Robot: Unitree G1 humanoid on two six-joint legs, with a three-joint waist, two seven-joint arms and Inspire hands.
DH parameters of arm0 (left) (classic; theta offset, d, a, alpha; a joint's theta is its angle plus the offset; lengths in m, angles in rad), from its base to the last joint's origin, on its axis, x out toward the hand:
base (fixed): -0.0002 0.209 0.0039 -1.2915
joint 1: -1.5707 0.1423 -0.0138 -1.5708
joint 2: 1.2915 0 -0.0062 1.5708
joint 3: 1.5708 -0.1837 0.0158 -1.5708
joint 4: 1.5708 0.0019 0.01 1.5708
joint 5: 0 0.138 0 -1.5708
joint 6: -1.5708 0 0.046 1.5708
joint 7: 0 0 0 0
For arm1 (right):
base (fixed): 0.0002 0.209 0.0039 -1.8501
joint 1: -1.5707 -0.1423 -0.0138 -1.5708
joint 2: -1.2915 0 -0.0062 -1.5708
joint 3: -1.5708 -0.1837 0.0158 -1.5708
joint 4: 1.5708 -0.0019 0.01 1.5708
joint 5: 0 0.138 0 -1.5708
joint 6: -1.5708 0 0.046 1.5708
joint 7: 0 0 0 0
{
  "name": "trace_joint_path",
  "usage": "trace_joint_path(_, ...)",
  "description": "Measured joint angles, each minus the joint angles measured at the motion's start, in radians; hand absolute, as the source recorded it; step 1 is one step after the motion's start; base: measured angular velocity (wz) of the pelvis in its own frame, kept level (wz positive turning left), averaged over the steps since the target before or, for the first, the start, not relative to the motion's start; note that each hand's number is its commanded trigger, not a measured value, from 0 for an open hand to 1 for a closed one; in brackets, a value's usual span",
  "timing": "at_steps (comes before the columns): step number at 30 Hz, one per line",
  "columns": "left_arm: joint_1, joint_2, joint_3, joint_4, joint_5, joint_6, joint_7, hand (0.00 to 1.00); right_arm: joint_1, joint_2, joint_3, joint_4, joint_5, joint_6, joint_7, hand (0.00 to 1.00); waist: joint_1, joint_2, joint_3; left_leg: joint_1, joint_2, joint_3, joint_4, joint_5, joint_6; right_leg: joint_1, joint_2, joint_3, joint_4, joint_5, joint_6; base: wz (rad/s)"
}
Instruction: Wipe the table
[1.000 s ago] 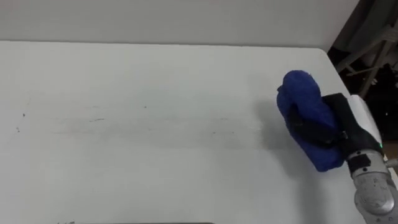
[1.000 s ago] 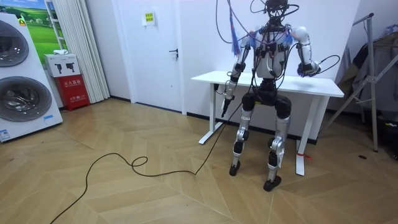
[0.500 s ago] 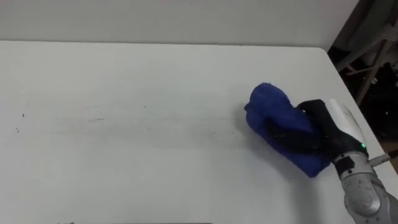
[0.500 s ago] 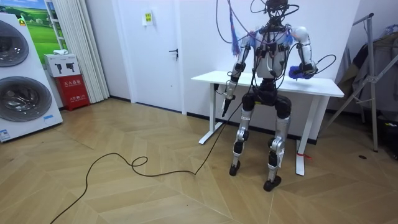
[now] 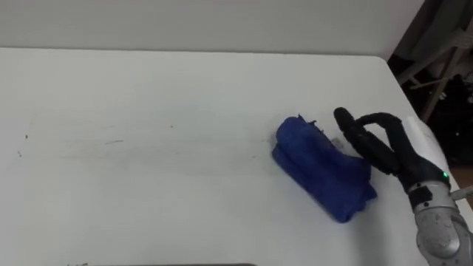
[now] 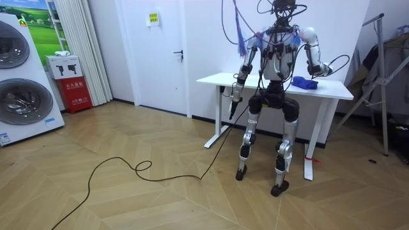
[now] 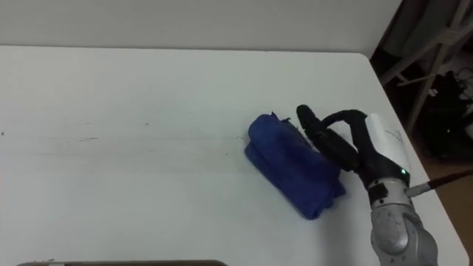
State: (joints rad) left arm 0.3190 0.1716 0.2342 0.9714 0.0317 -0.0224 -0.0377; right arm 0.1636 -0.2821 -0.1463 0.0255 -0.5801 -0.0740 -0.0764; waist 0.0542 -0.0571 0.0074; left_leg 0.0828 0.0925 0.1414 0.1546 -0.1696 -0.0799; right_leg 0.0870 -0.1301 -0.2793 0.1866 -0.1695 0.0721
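Blue cloth (image 5: 321, 171) lies just left of right robot hand (image 5: 384, 148).

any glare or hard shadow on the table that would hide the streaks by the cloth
Left eye view: no glare; the table is evenly lit, the faint grey streaks read clearly to the left of the cloth, and only a soft shadow edges the cloth and the right hand. Right eye view: the same. Room view: bright, even room light, no hard shadow on the tabletop.

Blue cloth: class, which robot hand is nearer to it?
Right. The right robot hand is close beside the blue cloth on the table; the left robot hand hangs by the table's other end.
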Motion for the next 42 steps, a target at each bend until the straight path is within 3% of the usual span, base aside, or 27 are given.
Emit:
trace_joint_path(6,0.007,-0.001,0.011,-0.002,0.015,-0.009,0.0,0.0,0.0,-0.001,-0.085,0.0,0.024,-0.021,-0.07,0.0,-0.01,0.0,-0.0001,-0.001,0.0,0.0,0.0,0.0,0.0,-0.001,0.0,0.0,0.0,0.0,0.0,0.0)
trace_joint_path(10,0.014,0.004,0.055,-0.003,0.016,-0.008,0.006,0.0,0.0,-0.002,-0.166,0.019,0.07,-0.023,-0.135,0.0,-0.03,-0.001,-0.0009,0.005,-0.001,0.005,0.0,0.0,0.0,0.002,-0.001,0.003,0.001,0.0,0.0,-0.01)
trace_joint_path(18,0.055,-0.003,0.103,-0.022,0.001,0.01,0.025,0.0,0.038,-0.007,-0.342,0.198,0.221,-0.019,-0.31,0.0,-0.082,-0.005,-0.0058,-0.002,-0.001,0.004,0.0,0.0,0.0,0.001,-0.002,0.001,-0.001,-0.003,0.005,0.0)
trace_joint_path(20,0.059,-0.002,0.143,-0.019,-0.001,0.014,0.028,0.0,0.036,-0.014,-0.403,0.338,0.295,-0.011,-0.371,0.0,-0.088,-0.019,-0.0125,-0.002,-0.002,0.004,-0.002,0.0,0.0,0.001,-0.003,0.001,0.0,-0.004,0.005,0.0)
trace_joint_path(23,0.078,-0.001,0.167,-0.019,0.0,0.018,0.03,0.0,0.05,-0.015,-0.444,0.433,0.385,0.013,-0.424,0.0,-0.106,-0.026,-0.0162,0.001,-0.003,0.007,-0.002,0.0,0.0,-0.001,-0.004,0.003,0.0,-0.004,0.005,-0.01)
trace_joint_path(26,0.089,0.0,0.177,-0.03,-0.001,0.024,0.035,0.0,0.054,-0.031,-0.478,0.533,0.489,0.011,-0.485,0.0,-0.131,-0.029,-0.0164,0.0,-0.003,0.006,-0.001,0.0,0.0,0.001,-0.004,0.003,-0.001,-0.005,0.006,0.0)
trace_joint_path(31,0.074,0.001,0.173,-0.043,-0.002,0.034,0.034,0.0,0.089,-0.037,-0.472,0.75,0.591,0.033,-0.483,0.0,-0.134,-0.036,-0.015,-0.001,-0.003,0.005,0.001,-0.003,0.003,-0.002,-0.004,0.002,-0.001,-0.01,0.01,0.0)
trace_joint_path(37,0.066,0.0,0.172,-0.048,0.002,0.06,0.028,0.0,0.101,-0.022,-0.457,1.03,0.624,0.075,-0.384,0.0,-0.135,-0.026,-0.0175,-0.001,-0.003,0.007,0.005,-0.004,0.004,0.009,-0.005,0.0,0.0,-0.009,0.009,0.01)
trace_joint_path(39,0.067,0.0,0.163,-0.048,0.002,0.063,0.033,0.0,0.112,-0.007,-0.401,1.089,0.623,0.098,-0.353,0.0,-0.128,-0.02,-0.0171,0.004,-0.003,0.007,0.006,-0.005,0.003,0.013,-0.004,0.002,-0.001,-0.01,0.008,0.02)
trace_joint_path(42,0.043,-0.002,0.097,0.003,0.006,0.068,0.063,0.0,0.12,0.046,-0.262,1.134,0.618,0.127,-0.302,0.0,-0.116,-0.002,-0.0144,0.012,-0.003,0.007,0.006,-0.007,0.003,0.019,-0.004,0.005,-0.001,-0.01,0.009,-0.01)
